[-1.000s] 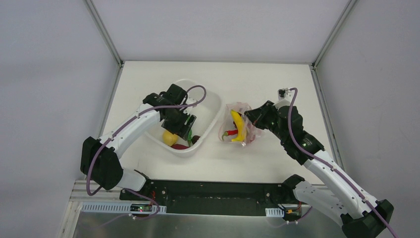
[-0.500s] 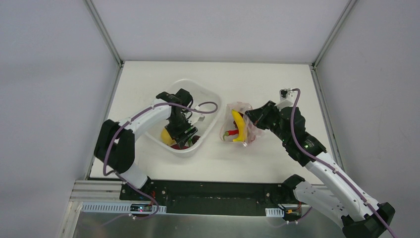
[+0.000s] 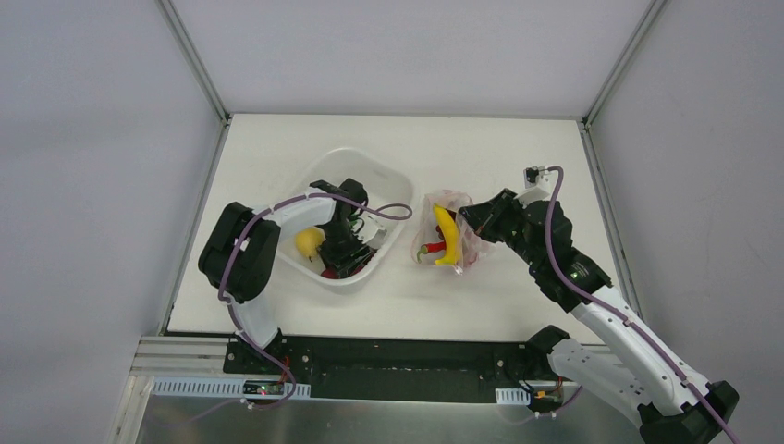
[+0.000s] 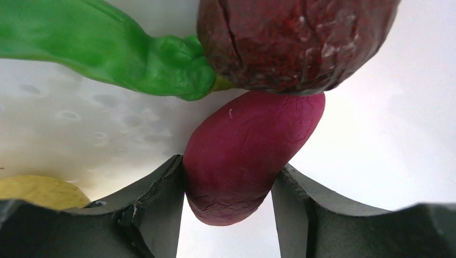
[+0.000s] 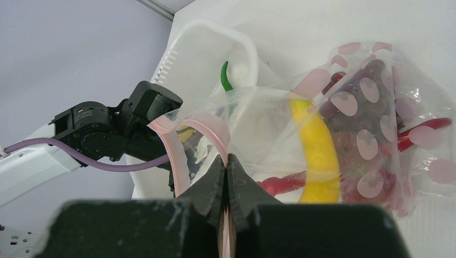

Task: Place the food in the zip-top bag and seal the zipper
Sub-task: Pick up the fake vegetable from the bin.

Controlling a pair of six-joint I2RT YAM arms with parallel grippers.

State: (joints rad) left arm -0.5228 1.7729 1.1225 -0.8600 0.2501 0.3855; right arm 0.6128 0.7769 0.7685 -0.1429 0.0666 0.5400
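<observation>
My left gripper (image 4: 231, 166) is down in the white tub (image 3: 393, 185), its dark fingers (image 4: 156, 199) pressed against both sides of a magenta-red oblong toy food (image 4: 253, 145). A green chili (image 4: 107, 48), a dark red crackled lump (image 4: 290, 37) and the round yellow fruit (image 3: 309, 241) lie beside it. My right gripper (image 5: 226, 158) is shut on the pink zipper (image 5: 214, 131) and holds the zip-top bag (image 5: 419, 107) with its mouth gaping toward the tub. A banana (image 5: 317, 145), a red chili (image 5: 279, 184) and a grape bunch (image 5: 365, 118) are inside the bag.
The tub's rim (image 5: 215, 27) stands just left of the bag's mouth. My left arm's elbow (image 3: 242, 245) is folded close to the tub's left side. Metal frame rails (image 3: 196, 65) border the white table.
The left gripper dropped toward the tub's near right corner and narrowed around the magenta-red piece, and its arm folded inward. The yellow fruit is now uncovered. The right arm and bag held still.
</observation>
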